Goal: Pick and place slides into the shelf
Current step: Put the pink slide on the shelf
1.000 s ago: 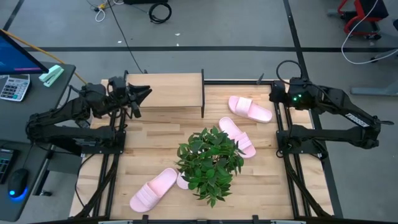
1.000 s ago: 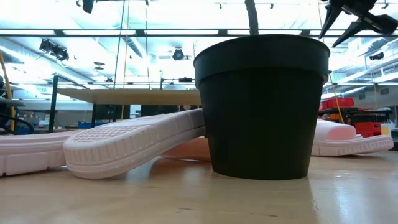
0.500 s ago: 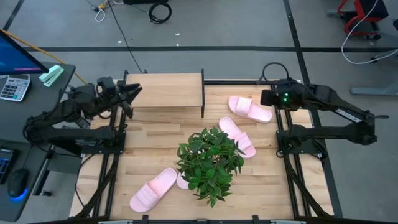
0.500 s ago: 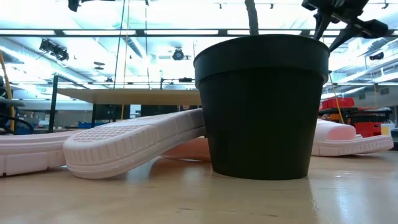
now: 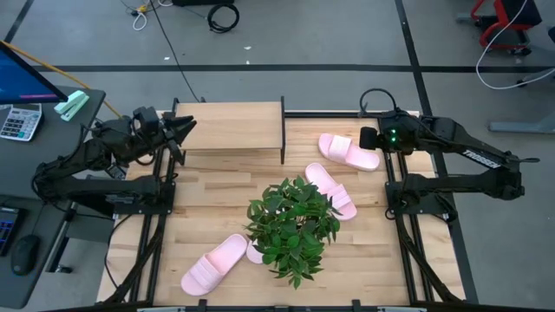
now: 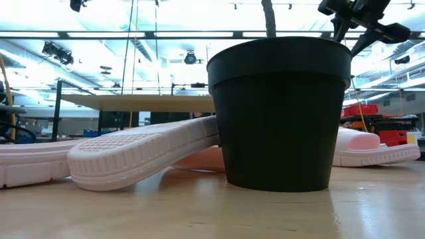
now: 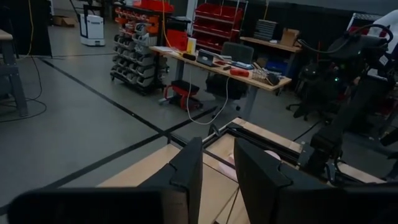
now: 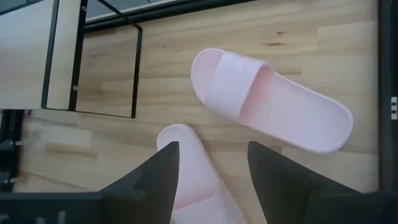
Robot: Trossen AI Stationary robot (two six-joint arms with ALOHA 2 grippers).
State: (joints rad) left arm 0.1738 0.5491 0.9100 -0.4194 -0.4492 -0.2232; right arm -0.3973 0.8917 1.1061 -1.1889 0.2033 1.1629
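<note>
Several pale pink slides lie on the slatted tabletop. One slide [image 5: 349, 152] [image 8: 267, 99] lies at the far right. A second slide [image 5: 330, 189] [image 8: 189, 171] lies beside the plant. A third slide [image 5: 214, 263] [image 6: 133, 156] is near the front edge, and another slide [image 5: 253, 252] peeks from under the leaves. The shelf [image 5: 230, 130] [image 8: 25, 56] stands at the far left on its black frame. My right gripper [image 5: 370, 139] [image 8: 214, 177] [image 6: 362, 20] hovers open, high above the far right slide. My left gripper [image 5: 184, 132] [image 7: 217, 180] is open in the air at the shelf's left end.
A potted green plant [image 5: 293, 224] in a black pot [image 6: 279, 113] stands mid-table among the slides. The shelf's black end frame [image 5: 283, 130] [image 8: 106, 68] faces the slides. A desk with a calculator [image 5: 19, 120] sits off the table's left.
My right gripper has moved toward the table's left, from over the table's right rail to above the far right slide. My left gripper has drawn back toward the table's left edge, its fingertips still over the shelf's left end. No slide has moved.
</note>
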